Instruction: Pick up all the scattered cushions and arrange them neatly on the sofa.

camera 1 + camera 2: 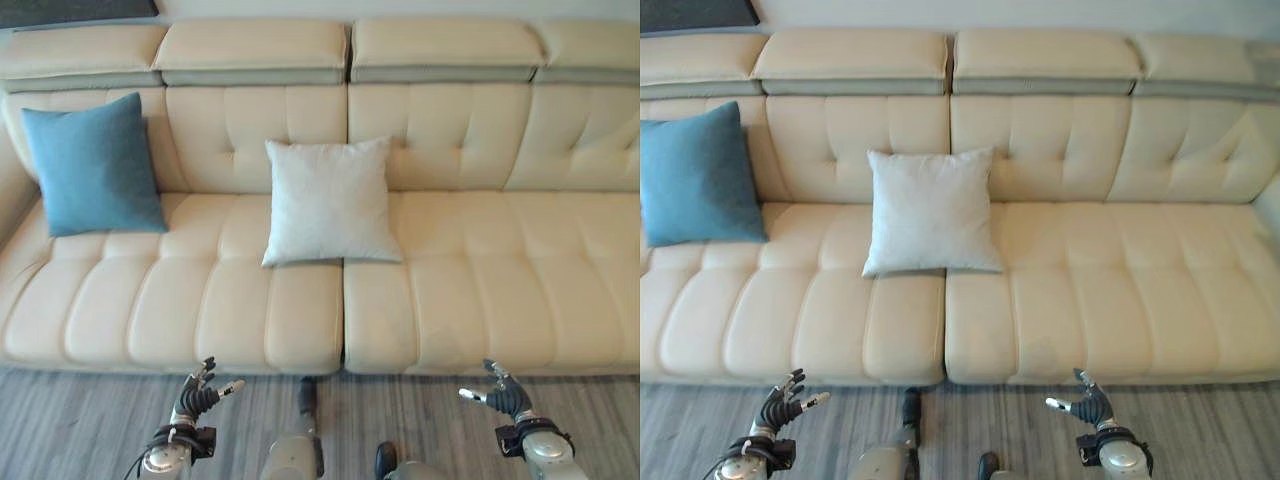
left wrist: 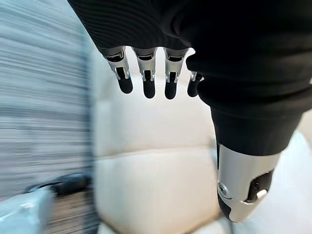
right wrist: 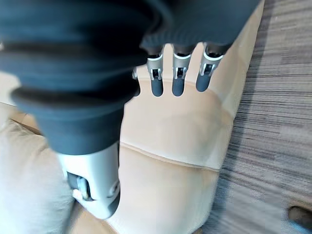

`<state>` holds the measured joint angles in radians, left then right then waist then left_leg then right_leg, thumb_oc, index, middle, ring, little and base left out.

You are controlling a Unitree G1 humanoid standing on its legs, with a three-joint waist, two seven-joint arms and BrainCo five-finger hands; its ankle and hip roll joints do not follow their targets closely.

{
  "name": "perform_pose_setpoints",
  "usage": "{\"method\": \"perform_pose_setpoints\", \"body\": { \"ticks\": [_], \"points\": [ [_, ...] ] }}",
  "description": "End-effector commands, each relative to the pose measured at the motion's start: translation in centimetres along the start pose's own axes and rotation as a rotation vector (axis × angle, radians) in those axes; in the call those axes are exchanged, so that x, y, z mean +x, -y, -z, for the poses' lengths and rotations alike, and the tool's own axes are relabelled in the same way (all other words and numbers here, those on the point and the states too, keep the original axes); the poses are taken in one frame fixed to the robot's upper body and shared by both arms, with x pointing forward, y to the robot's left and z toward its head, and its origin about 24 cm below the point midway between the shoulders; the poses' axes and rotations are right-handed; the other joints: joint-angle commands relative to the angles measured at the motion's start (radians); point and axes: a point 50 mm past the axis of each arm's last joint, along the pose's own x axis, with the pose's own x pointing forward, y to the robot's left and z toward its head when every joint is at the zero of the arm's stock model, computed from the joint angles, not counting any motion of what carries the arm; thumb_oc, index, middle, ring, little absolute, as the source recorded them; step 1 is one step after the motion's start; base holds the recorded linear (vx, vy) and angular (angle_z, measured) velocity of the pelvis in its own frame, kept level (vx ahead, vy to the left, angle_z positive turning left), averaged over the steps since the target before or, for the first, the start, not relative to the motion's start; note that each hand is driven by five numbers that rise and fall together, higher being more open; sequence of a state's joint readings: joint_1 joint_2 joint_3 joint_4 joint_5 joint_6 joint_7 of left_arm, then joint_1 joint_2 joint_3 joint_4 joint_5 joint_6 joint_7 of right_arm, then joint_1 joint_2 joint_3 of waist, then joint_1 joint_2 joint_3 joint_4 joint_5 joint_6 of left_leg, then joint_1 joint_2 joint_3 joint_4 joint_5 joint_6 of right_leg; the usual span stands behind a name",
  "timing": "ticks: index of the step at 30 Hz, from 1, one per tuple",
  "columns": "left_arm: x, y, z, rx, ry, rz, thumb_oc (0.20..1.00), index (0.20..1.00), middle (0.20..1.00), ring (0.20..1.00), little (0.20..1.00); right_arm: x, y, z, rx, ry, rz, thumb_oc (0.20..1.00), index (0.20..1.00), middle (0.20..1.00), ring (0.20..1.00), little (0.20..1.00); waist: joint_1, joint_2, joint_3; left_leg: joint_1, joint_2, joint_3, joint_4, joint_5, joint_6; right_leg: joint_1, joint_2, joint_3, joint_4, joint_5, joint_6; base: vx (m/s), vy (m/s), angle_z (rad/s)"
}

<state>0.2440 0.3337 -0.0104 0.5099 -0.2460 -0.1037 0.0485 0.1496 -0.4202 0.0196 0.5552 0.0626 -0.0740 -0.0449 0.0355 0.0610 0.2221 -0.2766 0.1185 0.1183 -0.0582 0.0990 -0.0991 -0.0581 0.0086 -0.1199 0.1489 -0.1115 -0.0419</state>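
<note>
A wide cream sofa ran across the far side of the scene, with a grey wood-grain floor in front of it. Two cushions stood on its seat, each leaning upright against the tufted backrest: a blue cushion at the far left end, just beside the armrest, and a pale grey cushion near the middle, its lower edge resting across the seam between the two seat sections. The two cushions were well apart, and the right half of the seat lay bare. The left hand hung low at the near left, over the floor just in front of the sofa's front edge, its fingers loosely extended and holding nothing. The right hand hung at the near right in the same way, its fingers relaxed and spread with the thumb apart, nothing in its grasp.
</note>
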Motion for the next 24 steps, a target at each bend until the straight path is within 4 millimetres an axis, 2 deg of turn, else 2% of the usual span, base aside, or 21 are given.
{"method": "perform_pose_setpoints", "body": {
  "ticks": [1, 2, 3, 4, 5, 9, 11, 12, 14, 17, 19, 20, 21, 22, 23, 24],
  "points": [
    [0.5, -1.1, -3.2, 0.036, 0.139, 0.001, 1.000, 1.000, 1.000, 1.000, 1.000, 0.0, 1.5, -1.7, 0.073, 0.082, 0.073, 1.000, 1.000, 1.000, 1.000, 1.000, -0.052, -0.067, -0.005, 0.024, -0.086, -0.041, 0.132, -0.016, 0.015, 0.038, -0.059, 0.034, -0.086, 0.025, 0.124, -0.30, 0.022, 0.30],
    [0.5, -1.1, -3.2, 0.035, 0.139, 0.001, 1.000, 1.000, 1.000, 1.000, 1.000, 0.0, 1.5, -1.7, 0.073, 0.082, 0.073, 1.000, 1.000, 1.000, 1.000, 1.000, -0.053, -0.066, -0.007, 0.020, -0.085, -0.041, 0.134, -0.015, 0.015, 0.036, -0.058, 0.034, -0.087, 0.028, 0.124, -0.33, 0.043, 0.13],
    [0.3, -1.0, -3.0, 0.008, 0.139, 0.003, 1.000, 1.000, 1.000, 1.000, 1.000, 0.0, 1.5, -2.0, 0.070, 0.093, 0.070, 1.000, 1.000, 1.000, 1.000, 1.000, -0.061, -0.080, -0.006, 0.069, -0.116, -0.111, 0.186, -0.105, 0.025, 0.007, -0.073, 0.057, -0.106, 0.064, 0.127, -0.20, 0.042, -0.01],
    [0.2, -0.7, -2.8, -0.010, 0.134, 0.003, 1.000, 1.000, 1.000, 1.000, 1.000, 0.0, 1.4, -2.1, 0.074, 0.097, 0.065, 1.000, 1.000, 1.000, 1.000, 1.000, -0.065, -0.080, -0.006, 0.096, -0.131, -0.152, 0.188, -0.126, 0.026, 0.001, -0.071, 0.072, -0.122, 0.074, 0.129, -0.21, 0.067, -0.39],
    [0.3, -0.2, -2.6, -0.010, 0.122, 0.016, 1.000, 1.000, 1.000, 1.000, 1.000, 0.0, 1.2, -1.6, 0.092, 0.079, 0.068, 1.000, 1.000, 1.000, 1.000, 1.000, -0.076, -0.073, -0.016, 0.119, -0.130, -0.169, 0.158, -0.117, 0.029, -0.001, -0.062, 0.080, -0.137, 0.082, 0.132, -0.05, 0.056, -0.30],
    [0.6, 0.5, -2.6, 0.021, 0.108, 0.049, 1.000, 1.000, 1.000, 1.000, 1.000, -0.1, 1.0, -1.0, 0.181, 0.058, 0.086, 1.000, 1.000, 1.000, 1.000, 1.000, -0.110, -0.073, -0.046, 0.165, -0.127, -0.145, 0.067, -0.109, 0.045, -0.012, -0.050, 0.111, -0.171, 0.112, 0.143, -0.02, 0.069, -0.47],
    [0.6, 0.6, -2.6, 0.034, 0.105, 0.056, 1.000, 1.000, 1.000, 1.000, 1.000, -0.2, 1.0, -0.9, 0.197, 0.055, 0.091, 1.000, 1.000, 1.000, 1.000, 1.000, -0.116, -0.075, -0.048, 0.176, -0.125, -0.133, 0.057, -0.111, 0.048, -0.014, -0.048, 0.125, -0.175, 0.119, 0.147, -0.04, 0.078, -0.66],
    [0.7, 0.6, -2.8, 0.060, 0.109, 0.070, 1.000, 1.000, 1.000, 1.000, 1.000, -0.3, 0.9, -0.6, 0.241, 0.042, 0.098, 1.000, 1.000, 1.000, 1.000, 1.000, -0.134, -0.079, -0.045, 0.181, -0.128, -0.117, 0.060, -0.117, 0.058, -0.026, -0.045, 0.159, -0.170, 0.131, 0.151, -0.05, 0.090, -0.59],
    [0.8, 0.6, -2.9, 0.079, 0.106, 0.079, 1.000, 1.000, 1.000, 1.000, 1.000, -0.4, 0.8, -0.4, 0.261, 0.037, 0.099, 1.000, 1.000, 1.000, 1.000, 1.000, -0.141, -0.083, -0.041, 0.186, -0.128, -0.101, 0.061, -0.123, 0.064, -0.039, -0.039, 0.183, -0.159, 0.136, 0.154, -0.05, 0.072, -0.66],
    [0.9, 0.1, -3.5, 0.123, 0.122, 0.073, 1.000, 1.000, 1.000, 1.000, 1.000, -0.1, 0.7, -0.6, 0.288, 0.038, 0.102, 1.000, 1.000, 1.000, 1.000, 1.000, -0.159, -0.091, -0.027, 0.191, -0.120, -0.038, 0.067, -0.136, 0.078, -0.087, -0.018, 0.240, -0.114, 0.146, 0.167, -0.08, 0.069, -0.75],
    [1.0, -0.2, -4.1, 0.136, 0.142, 0.067, 1.000, 1.000, 1.000, 1.000, 1.000, 0.0, 0.7, -1.0, 0.289, 0.053, 0.106, 1.000, 1.000, 1.000, 1.000, 1.000, -0.163, -0.100, -0.020, 0.199, -0.103, 0.030, 0.066, -0.142, 0.082, -0.125, -0.010, 0.241, -0.081, 0.154, 0.180, -0.08, 0.019, -1.39],
    [1.1, -0.4, -4.7, 0.135, 0.160, 0.060, 1.000, 1.000, 1.000, 1.000, 1.000, 0.1, 0.6, -1.1, 0.286, 0.055, 0.109, 1.000, 1.000, 1.000, 1.000, 1.000, -0.154, -0.103, -0.014, 0.209, -0.088, 0.075, 0.064, -0.146, 0.082, -0.142, -0.019, 0.193, -0.064, 0.153, 0.180, -0.07, -0.045, -1.86],
    [1.1, -0.5, -5.0, 0.135, 0.174, 0.053, 1.000, 1.000, 1.000, 1.000, 1.000, 0.1, 0.5, -1.2, 0.283, 0.056, 0.110, 1.000, 1.000, 1.000, 1.000, 1.000, -0.148, -0.101, -0.011, 0.217, -0.073, 0.106, 0.058, -0.144, 0.079, -0.144, -0.038, 0.116, -0.053, 0.144, 0.176, -0.05, -0.101, -1.98],
    [1.1, -0.7, -5.2, 0.130, 0.184, 0.042, 1.000, 1.000, 1.000, 1.000, 1.000, 0.2, 0.1, -1.3, 0.278, 0.060, 0.099, 1.000, 1.000, 1.000, 1.000, 1.000, -0.133, -0.098, -0.011, 0.228, -0.050, 0.152, 0.052, -0.141, 0.073, -0.146, -0.072, -0.011, -0.034, 0.124, 0.166, -0.04, -0.119, -1.62],
    [1.0, -0.9, -5.3, 0.126, 0.188, 0.034, 1.000, 1.000, 1.000, 1.000, 1.000, 0.2, -0.1, -1.5, 0.274, 0.065, 0.093, 1.000, 1.000, 1.000, 1.000, 1.000, -0.123, -0.095, -0.014, 0.233, -0.034, 0.184, 0.055, -0.142, 0.068, -0.146, -0.101, -0.102, -0.017, 0.112, 0.159, 0.07, -0.204, -1.87],
    [0.9, -0.9, -4.9, 0.112, 0.173, 0.023, 1.000, 1.000, 1.000, 1.000, 1.000, 0.3, -0.9, -2.0, 0.260, 0.080, 0.066, 1.000, 1.000, 1.000, 1.000, 1.000, -0.102, -0.091, -0.023, 0.273, 0.005, 0.267, 0.085, -0.177, 0.050, -0.098, -0.157, -0.265, -0.011, 0.073, 0.158, 0.09, -0.152, -1.55]
  ]
}}
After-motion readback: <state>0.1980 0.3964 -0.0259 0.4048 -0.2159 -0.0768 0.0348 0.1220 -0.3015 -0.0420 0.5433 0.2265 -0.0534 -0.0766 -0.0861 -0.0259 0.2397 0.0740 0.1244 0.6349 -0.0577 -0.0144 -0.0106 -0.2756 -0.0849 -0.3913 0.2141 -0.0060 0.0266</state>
